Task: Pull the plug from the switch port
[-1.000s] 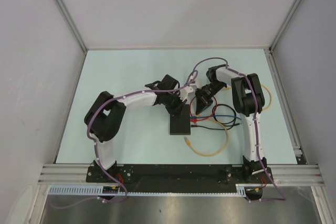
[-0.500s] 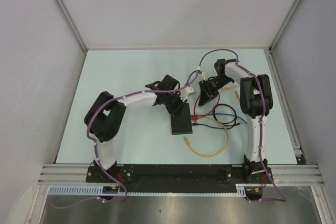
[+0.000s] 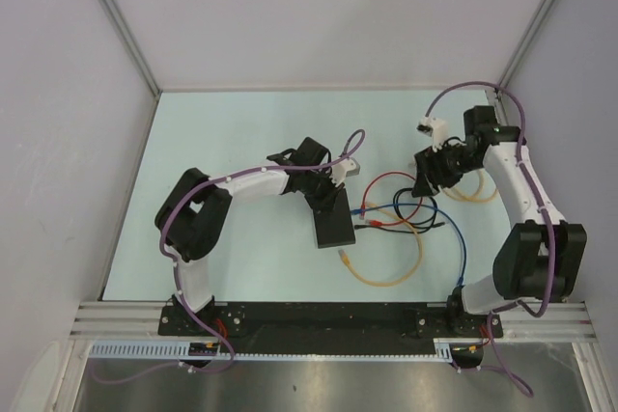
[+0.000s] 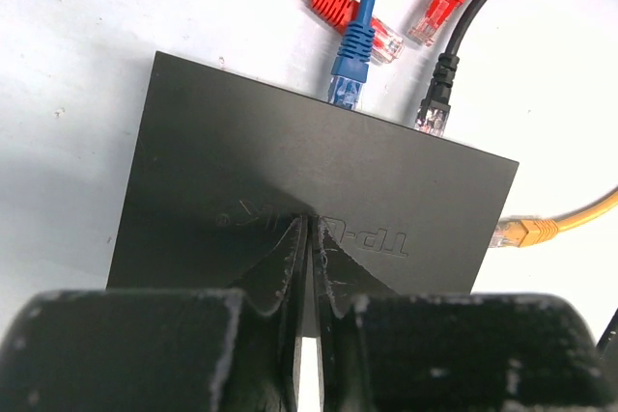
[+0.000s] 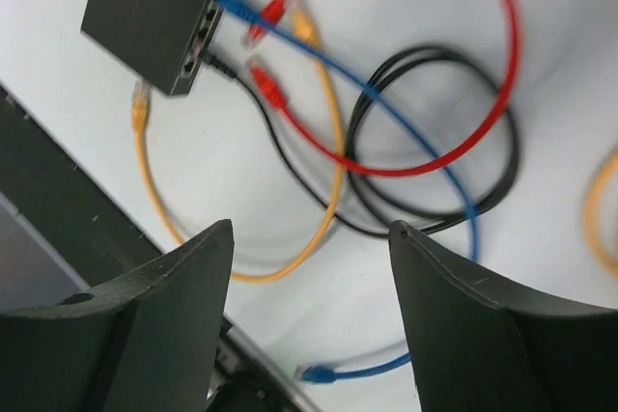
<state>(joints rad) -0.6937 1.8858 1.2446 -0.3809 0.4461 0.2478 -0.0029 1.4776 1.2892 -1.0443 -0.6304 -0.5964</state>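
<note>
Switch (image 3: 334, 229) centred, cables (image 4: 353, 45) off its socket edge

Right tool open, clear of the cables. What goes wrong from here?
1. The blue plug and black plug look still seated in the switch. The blue cable, black cable and red cable overlap, so a pull may drag neighbours.
2. The left tool, shut, only presses down on the switch; a hard tug may slide it.

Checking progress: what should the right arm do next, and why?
Probably bring the open right pincer to the blue plug at the switch: it and the black plug look seated, and the shut left pincer presses the switch down.
</note>
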